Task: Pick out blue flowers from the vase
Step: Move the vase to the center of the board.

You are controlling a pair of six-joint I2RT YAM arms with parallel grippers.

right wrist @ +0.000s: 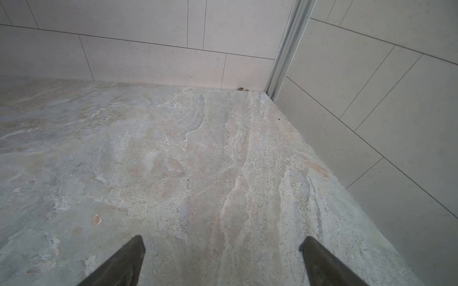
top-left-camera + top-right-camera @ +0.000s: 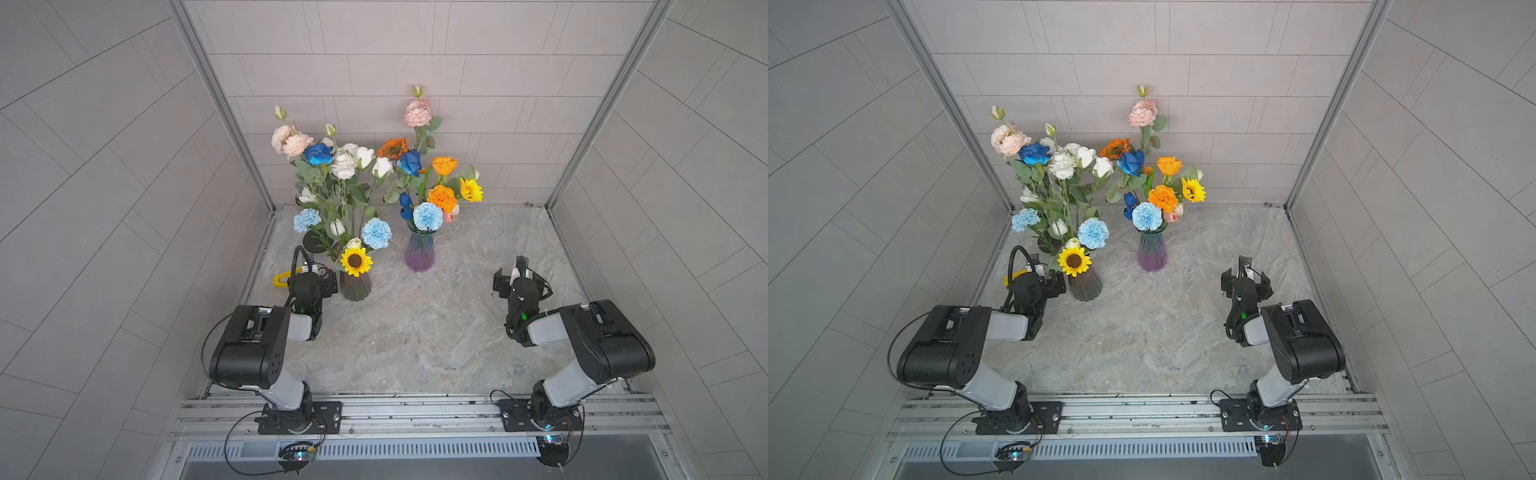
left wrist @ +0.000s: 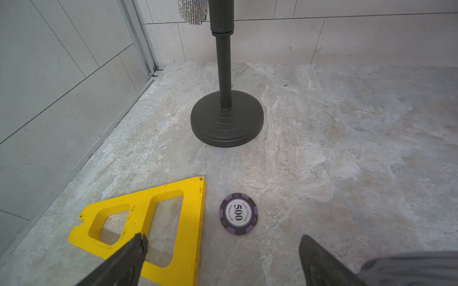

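In both top views two vases stand at the back of the stone table. The dark vase [image 2: 355, 286] holds a deep-blue rose [image 2: 318, 153] and two pale-blue carnations [image 2: 307, 219] [image 2: 376, 232] among white, pink and yellow blooms. The purple vase [image 2: 419, 251] holds a deep-blue rose [image 2: 410, 162], deep-blue tulip buds [image 2: 405, 205] and a pale-blue carnation [image 2: 427, 216] among orange and yellow blooms. My left gripper [image 3: 223, 239] is open and empty, low beside the dark vase's left side. My right gripper [image 1: 223, 240] is open and empty over bare table, well right of the purple vase.
A yellow triangular plate [image 3: 190, 222] and a purple poker chip [image 3: 238, 214] lie on the table under my left gripper. A black stand with a round base [image 3: 226, 118] rises behind them, by the dark vase. Tiled walls [image 2: 124, 208] close in the left, back and right sides.
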